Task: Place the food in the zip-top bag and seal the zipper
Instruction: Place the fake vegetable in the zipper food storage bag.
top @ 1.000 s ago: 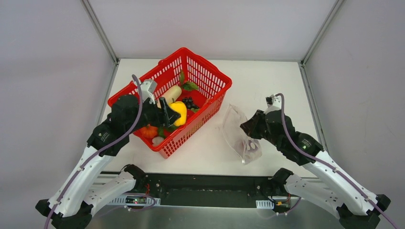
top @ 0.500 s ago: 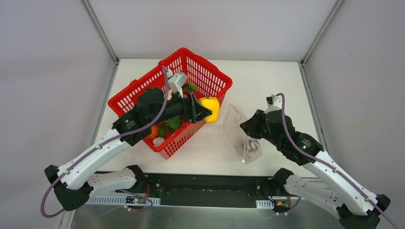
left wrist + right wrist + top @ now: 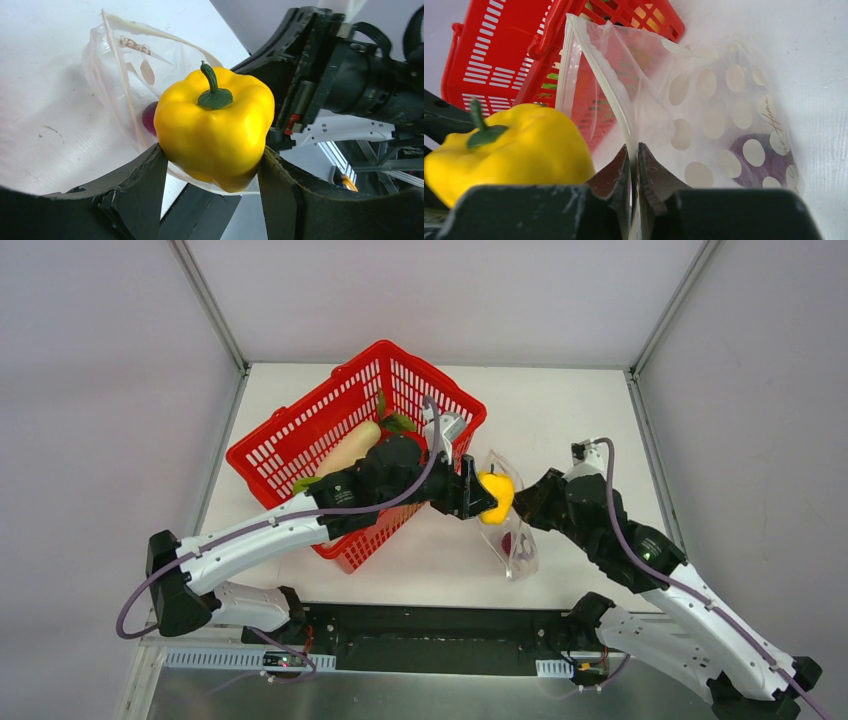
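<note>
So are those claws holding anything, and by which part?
The left gripper clamps the yellow pepper by its sides; the right gripper pinches the zip-top bag at its zipper edge.

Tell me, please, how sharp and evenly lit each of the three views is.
Top external: even, soft light, faint shadows, everything crisp. Left wrist: the yellow pepper is sharp with a mild sheen; the left hand's fingers are dark, with little detail. Right wrist: the dotted bag is sharp, while the pepper and the right hand's fingers up close look soft.
</note>
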Action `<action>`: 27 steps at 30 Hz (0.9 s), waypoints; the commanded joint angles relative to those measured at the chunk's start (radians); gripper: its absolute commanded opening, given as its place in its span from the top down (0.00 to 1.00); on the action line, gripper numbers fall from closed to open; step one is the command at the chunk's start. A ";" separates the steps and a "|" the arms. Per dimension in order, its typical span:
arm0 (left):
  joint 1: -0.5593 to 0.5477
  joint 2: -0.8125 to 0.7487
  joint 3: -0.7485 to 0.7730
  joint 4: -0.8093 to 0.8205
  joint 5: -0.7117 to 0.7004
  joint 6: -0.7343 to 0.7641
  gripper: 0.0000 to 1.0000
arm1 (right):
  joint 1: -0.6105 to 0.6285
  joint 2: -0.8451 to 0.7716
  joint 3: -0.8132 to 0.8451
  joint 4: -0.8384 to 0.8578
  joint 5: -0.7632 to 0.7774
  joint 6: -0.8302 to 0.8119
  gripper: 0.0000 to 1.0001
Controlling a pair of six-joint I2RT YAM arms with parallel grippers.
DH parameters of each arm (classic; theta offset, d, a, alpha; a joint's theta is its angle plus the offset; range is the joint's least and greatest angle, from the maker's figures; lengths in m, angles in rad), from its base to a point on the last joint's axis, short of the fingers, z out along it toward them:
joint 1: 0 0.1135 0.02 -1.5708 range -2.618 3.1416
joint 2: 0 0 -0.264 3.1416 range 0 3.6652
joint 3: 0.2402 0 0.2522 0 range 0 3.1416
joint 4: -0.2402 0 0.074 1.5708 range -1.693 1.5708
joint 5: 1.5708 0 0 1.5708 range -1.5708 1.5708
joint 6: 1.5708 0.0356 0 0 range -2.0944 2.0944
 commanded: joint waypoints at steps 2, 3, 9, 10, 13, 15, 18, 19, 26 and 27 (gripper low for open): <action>-0.024 0.035 0.056 0.012 -0.118 0.008 0.77 | 0.003 -0.045 -0.012 0.047 0.059 0.033 0.88; -0.025 0.043 0.057 0.007 -0.133 0.016 0.75 | 0.003 -0.047 -0.013 0.049 0.062 0.035 0.88; -0.038 0.097 0.111 -0.053 -0.171 0.043 0.61 | 0.003 -0.053 -0.019 0.059 0.061 0.044 0.89; -0.041 0.104 0.118 -0.055 -0.172 0.045 0.57 | 0.003 -0.056 -0.023 0.065 0.055 0.044 0.89; -0.047 0.123 0.154 -0.082 -0.176 0.059 0.46 | 0.002 -0.060 -0.032 0.078 0.043 0.046 0.88; -0.051 0.134 0.177 -0.110 -0.182 0.071 0.39 | 0.004 -0.059 -0.033 0.077 0.047 0.046 0.89; -0.053 0.141 0.194 -0.144 -0.185 0.083 0.32 | 0.004 -0.067 -0.034 0.071 0.061 0.050 0.88; -0.053 0.143 0.198 -0.154 -0.188 0.086 0.31 | 0.002 -0.071 -0.036 0.070 0.071 0.051 0.89; -0.054 0.159 0.224 -0.209 -0.199 0.097 0.25 | 0.003 -0.085 -0.034 0.069 0.089 0.060 0.89; -0.054 0.160 0.226 -0.207 -0.197 0.096 0.24 | 0.004 -0.084 -0.034 0.070 0.088 0.060 0.89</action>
